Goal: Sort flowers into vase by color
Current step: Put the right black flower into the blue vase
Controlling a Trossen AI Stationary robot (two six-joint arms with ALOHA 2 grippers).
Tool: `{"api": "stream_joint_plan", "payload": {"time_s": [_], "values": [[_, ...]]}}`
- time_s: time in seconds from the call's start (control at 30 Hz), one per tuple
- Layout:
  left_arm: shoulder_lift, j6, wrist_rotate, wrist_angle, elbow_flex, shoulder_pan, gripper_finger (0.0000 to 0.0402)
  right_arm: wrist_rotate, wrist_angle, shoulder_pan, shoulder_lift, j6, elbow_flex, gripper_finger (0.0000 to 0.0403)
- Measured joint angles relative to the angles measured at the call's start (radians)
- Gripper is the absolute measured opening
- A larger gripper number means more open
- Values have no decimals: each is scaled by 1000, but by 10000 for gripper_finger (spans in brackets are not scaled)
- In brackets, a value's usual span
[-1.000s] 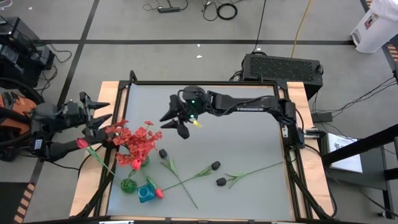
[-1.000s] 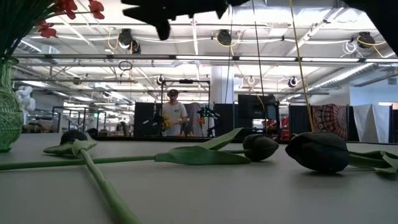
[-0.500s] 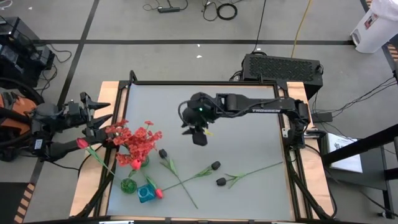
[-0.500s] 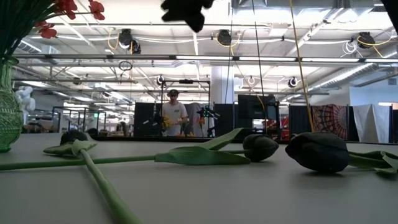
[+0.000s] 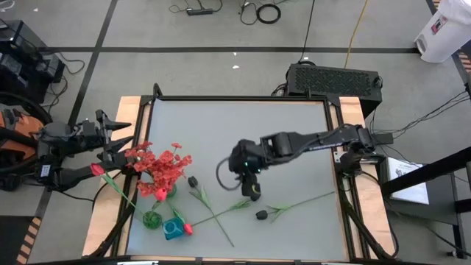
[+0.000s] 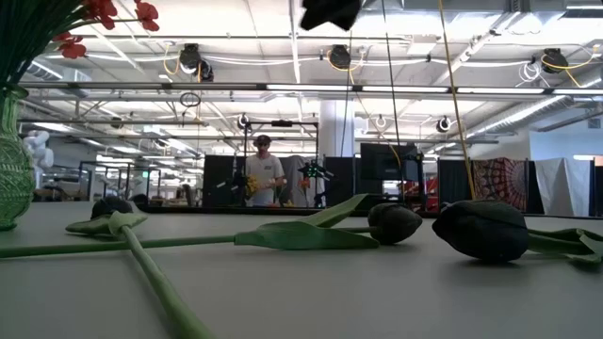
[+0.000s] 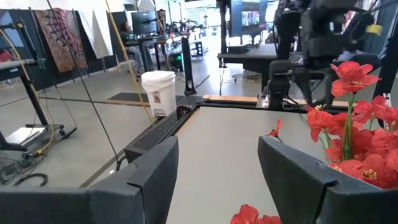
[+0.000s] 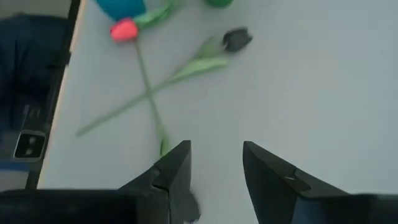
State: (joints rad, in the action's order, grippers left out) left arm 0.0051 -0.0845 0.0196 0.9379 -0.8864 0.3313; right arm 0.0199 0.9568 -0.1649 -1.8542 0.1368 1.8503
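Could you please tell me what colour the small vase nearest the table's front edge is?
The small vase is blue-teal; the high view shows it best.

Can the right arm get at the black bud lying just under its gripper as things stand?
Probably yes. The right gripper is open above the table, over the black bud, and nothing lies across it; the left gripper waits far off.

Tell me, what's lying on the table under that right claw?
The right gripper, fingers open, hangs over a black-budded flower whose green stem crosses another's. The bud itself is hidden beneath it in the high view.

Red flowers upright; black-budded stems apparently flat.
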Motion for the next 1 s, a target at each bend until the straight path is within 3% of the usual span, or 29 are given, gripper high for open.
{"api": "stream_joint_plan", "payload": {"time_s": [0.17,0.57,1.0], "values": [[0,0,0,0,0,0,228,-90,57,-89,0,71,0,137],[0,0,-1,0,0,0,228,-418,206,-310,0,118,0,137],[1,0,-2,0,0,0,228,-699,299,-500,95,280,-1,137]]}}
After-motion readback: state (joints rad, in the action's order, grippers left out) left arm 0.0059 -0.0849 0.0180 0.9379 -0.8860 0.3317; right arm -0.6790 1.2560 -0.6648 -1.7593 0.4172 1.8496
